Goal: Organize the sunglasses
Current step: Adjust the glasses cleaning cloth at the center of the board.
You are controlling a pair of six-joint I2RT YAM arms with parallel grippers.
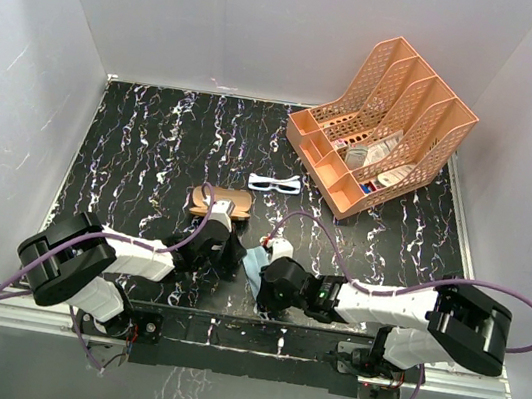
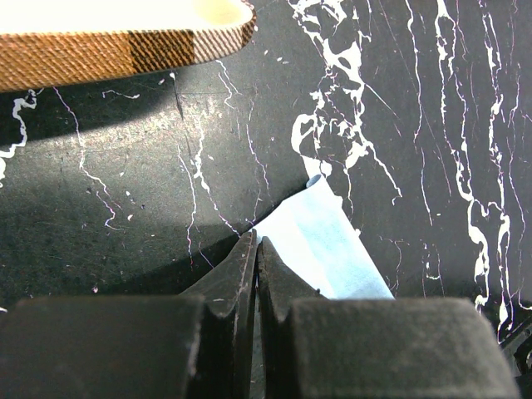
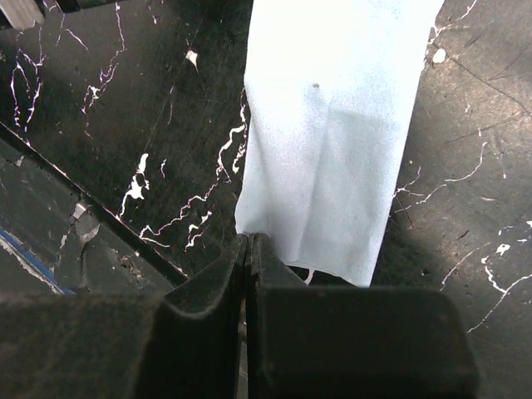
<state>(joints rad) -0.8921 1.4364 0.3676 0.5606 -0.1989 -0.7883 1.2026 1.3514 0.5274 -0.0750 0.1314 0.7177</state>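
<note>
The sunglasses (image 1: 275,183), thin white frame with dark lenses, lie on the black marbled table, apart from both grippers. They are out of view in both wrist views. My left gripper (image 1: 233,255) (image 2: 256,243) is shut, its tips meeting a corner of the light blue cloth (image 2: 326,249). My right gripper (image 1: 267,279) (image 3: 248,239) is shut on another corner of the cloth (image 3: 332,141). The cloth (image 1: 254,267) spans between the two grippers near the table's front edge.
The brown plaid case (image 1: 220,200) lies just beyond the left gripper and shows at the top of the left wrist view (image 2: 116,50). An orange desk organiser (image 1: 384,127) with small items stands at the back right. The table's front edge (image 1: 246,326) is close behind the grippers.
</note>
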